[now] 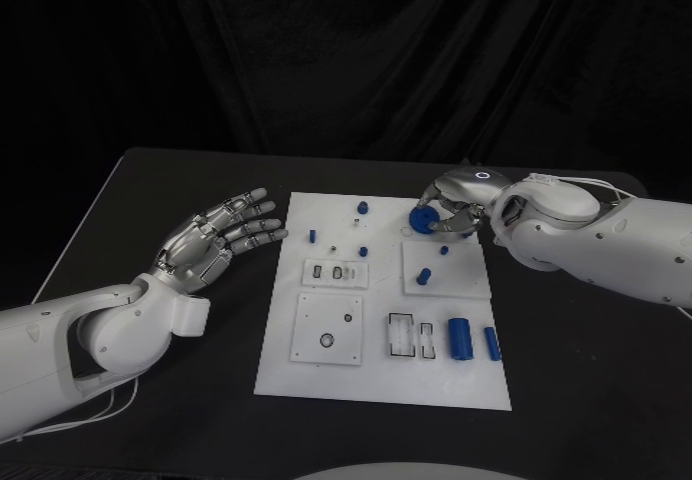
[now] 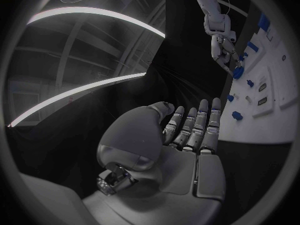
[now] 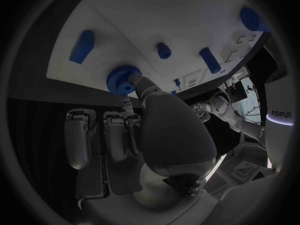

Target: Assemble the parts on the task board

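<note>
A: Right hand (image 1: 459,212)?
B: Silver, over the far right part of the flat white rectangular task board (image 1: 325,375). It pinches a round blue toothed gear (image 1: 421,220) between thumb and a finger; the right wrist view shows the same gear (image 3: 121,80) at the fingertips, just above the board's surface (image 3: 156,20).

A: Left hand (image 1: 216,238)?
B: Open, palm toward the board, fingers spread, holding nothing. It hovers over the black bench (image 1: 188,180) just beside the board's left edge, not touching it.

A: Other parts?
B: A fat blue cylinder (image 1: 460,338) and a thinner blue bar (image 1: 492,343) lie side by side near the board's front right corner. A short blue peg (image 1: 424,276) sits mid-right, a small blue pin (image 1: 312,236) near the left edge, another small blue piece (image 1: 364,208) at the far edge.

A: Anything else on the board?
B: White inset plates with slots, front and middle. Whether the gear touches the board, cannot tell.
</note>
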Motion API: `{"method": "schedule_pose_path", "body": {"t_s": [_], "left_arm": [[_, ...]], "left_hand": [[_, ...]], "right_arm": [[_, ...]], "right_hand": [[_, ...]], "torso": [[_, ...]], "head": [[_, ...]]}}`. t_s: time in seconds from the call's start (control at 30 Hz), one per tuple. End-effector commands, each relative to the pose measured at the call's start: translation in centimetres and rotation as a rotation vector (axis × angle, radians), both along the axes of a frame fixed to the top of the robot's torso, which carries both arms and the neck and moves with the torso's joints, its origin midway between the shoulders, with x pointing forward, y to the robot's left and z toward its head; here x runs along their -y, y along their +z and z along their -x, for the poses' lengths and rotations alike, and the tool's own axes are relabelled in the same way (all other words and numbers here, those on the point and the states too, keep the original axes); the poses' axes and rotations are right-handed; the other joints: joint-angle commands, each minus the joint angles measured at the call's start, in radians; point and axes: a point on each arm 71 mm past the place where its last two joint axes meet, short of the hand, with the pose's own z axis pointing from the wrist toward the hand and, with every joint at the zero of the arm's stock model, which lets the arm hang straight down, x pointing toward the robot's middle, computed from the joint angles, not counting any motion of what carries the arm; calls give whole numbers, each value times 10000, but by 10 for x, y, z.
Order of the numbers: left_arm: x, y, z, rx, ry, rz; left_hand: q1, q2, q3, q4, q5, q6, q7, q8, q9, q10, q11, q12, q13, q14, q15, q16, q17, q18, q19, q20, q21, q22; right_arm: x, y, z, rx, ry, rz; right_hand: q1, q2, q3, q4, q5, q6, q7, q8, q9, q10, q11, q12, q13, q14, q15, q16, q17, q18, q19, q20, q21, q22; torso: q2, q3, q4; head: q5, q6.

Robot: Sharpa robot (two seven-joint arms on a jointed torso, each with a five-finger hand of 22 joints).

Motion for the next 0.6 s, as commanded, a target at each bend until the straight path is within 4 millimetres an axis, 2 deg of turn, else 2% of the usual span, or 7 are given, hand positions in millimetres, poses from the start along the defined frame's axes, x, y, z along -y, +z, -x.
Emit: {"method": "schedule_pose_path", "body": {"t_s": [0.03,0.27,0.37,0.5,0.6], "left_arm": [[-2,7,0,826,345,666],[1,7,-1,803,284,684],[1,7,-1,796,270,684],[2,7,-1,783,249,686],[3,7,-1,773,231,692]], "left_hand": [[-78,28,54,6,39,-5,66,61,12,-30,71,38,16,-68,-9,59,-14,-157,-75,17,-62,-9],[-89,36,78,12,39,1,85,64,13,-25,84,46,17,-77,-7,70,-16,-158,-90,19,-62,-7],[-89,36,78,12,39,1,85,64,13,-25,84,46,17,-77,-7,70,-16,-158,-90,19,-62,-7],[-89,36,78,12,39,1,85,64,13,-25,84,46,17,-77,-7,70,-16,-158,-90,19,-62,-7],[-89,36,78,12,39,1,85,64,13,-25,84,46,17,-77,-7,70,-16,-158,-90,19,-62,-7]], "right_arm": [[-15,16,3,580,571,-388],[-45,29,4,477,1194,-1054],[-54,28,3,274,1350,-1019],[-64,24,2,25,1531,-939],[-70,20,1,-133,1615,-870]], "right_hand": [[-142,43,-64,32,-102,866,-580,1117,2519,1075,-83,27,2634,1044,-77,-20,2560,-164,487,-85,14,1943],[-200,37,-95,30,-306,779,-605,1210,2650,1075,-107,27,2634,1045,-100,-18,2563,-172,509,-107,30,1971],[-227,64,-100,34,-514,682,-606,1254,2736,1075,-111,27,2634,1036,-106,-38,2533,-170,505,-119,22,1967],[-232,72,-101,33,-588,632,-601,1264,2768,1075,-108,27,2634,1031,-106,-48,2518,-165,491,-120,8,1950],[-233,78,-97,29,-627,580,-591,1261,2787,1075,-100,27,2634,1016,-102,-79,2469,-149,454,-120,-27,1904]], "torso": [[1,-3,-6],[7,-1,-15],[13,-9,-16],[6,-24,19],[1,-24,18]], "head": [[-24,-28],[-27,0],[-20,14],[-49,24],[-80,38]]}}
